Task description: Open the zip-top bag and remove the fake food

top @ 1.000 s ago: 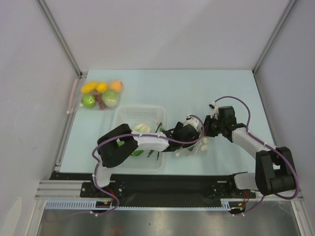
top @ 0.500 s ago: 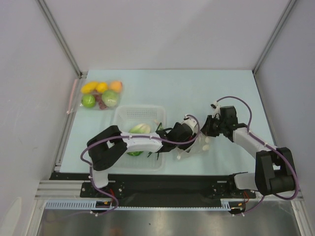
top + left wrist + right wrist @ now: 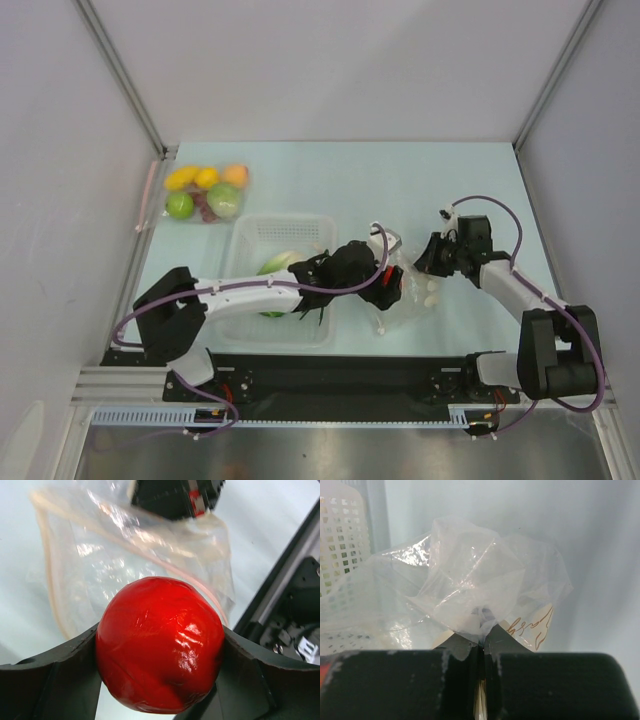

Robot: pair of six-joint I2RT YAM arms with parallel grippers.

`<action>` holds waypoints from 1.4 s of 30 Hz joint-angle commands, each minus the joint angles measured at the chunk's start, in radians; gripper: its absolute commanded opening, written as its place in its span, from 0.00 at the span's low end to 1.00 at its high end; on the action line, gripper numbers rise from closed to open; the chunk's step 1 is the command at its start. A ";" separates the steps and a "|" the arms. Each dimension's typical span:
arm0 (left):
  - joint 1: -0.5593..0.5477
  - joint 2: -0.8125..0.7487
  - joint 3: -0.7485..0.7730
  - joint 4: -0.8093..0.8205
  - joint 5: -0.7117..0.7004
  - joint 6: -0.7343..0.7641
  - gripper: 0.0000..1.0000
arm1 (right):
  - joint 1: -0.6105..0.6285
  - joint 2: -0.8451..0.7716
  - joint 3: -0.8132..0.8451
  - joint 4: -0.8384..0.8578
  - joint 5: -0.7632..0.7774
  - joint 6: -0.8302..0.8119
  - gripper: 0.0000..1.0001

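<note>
A: Pale blue-green desk (image 3: 350,180), grey walls (image 3: 330,60) round it. Where's the zip-top bag (image 3: 410,295)?
B: Near desk's front edge, right of centre, just beside the white basket (image 3: 250,240). Crumpled clear plastic, lying btwn the two arms.
A: And the right tool (image 3: 432,264)?
B: Clamped tight on the bag's far-right side. Wrist cam shows jaws closed w/ a fold of plastic caught btwn them, rest of bag bunched up ahead.
A: What about the left tool (image 3: 160,635)?
B: Gripping the red tomato (image 3: 160,647), one finger each side, jaws spread wide round it. Bag sits behind it in wrist view, rim twd the cam.
A: Tomato out of the bag?
B: It's at bag's left end, by basket's right wall. Can't tell if fully clear of the mouth.
A: Other fake food?
B: The lettuce head (image 3: 283,262) is in the basket, partly under the left arm. The thin dark-green stalks (image 3: 303,314) are also in there, near the basket's front wall. The small pale patches (image 3: 430,289) are print on the bag, at its right end.
A: Anything else?
B: One second clear pouch (image 3: 205,215) w/ pink strip, by desk's left edge twd far corner, holding yellow, orange & green round fruits (image 3: 222,198). Well apart from the rest.
</note>
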 commanded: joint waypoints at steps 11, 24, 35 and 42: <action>0.003 -0.305 -0.119 -0.202 0.267 0.077 0.00 | -0.031 -0.036 0.004 0.000 -0.004 -0.013 0.00; 0.311 -0.660 -0.266 -0.422 0.095 0.002 0.00 | -0.037 -0.044 0.006 -0.004 -0.007 -0.015 0.00; 0.305 -0.684 -0.352 -0.552 -0.031 -0.021 0.00 | -0.037 -0.027 0.011 0.000 -0.010 -0.013 0.00; 0.281 -0.664 -0.375 -0.541 -0.026 -0.029 0.30 | -0.037 -0.027 0.014 -0.006 -0.007 -0.010 0.00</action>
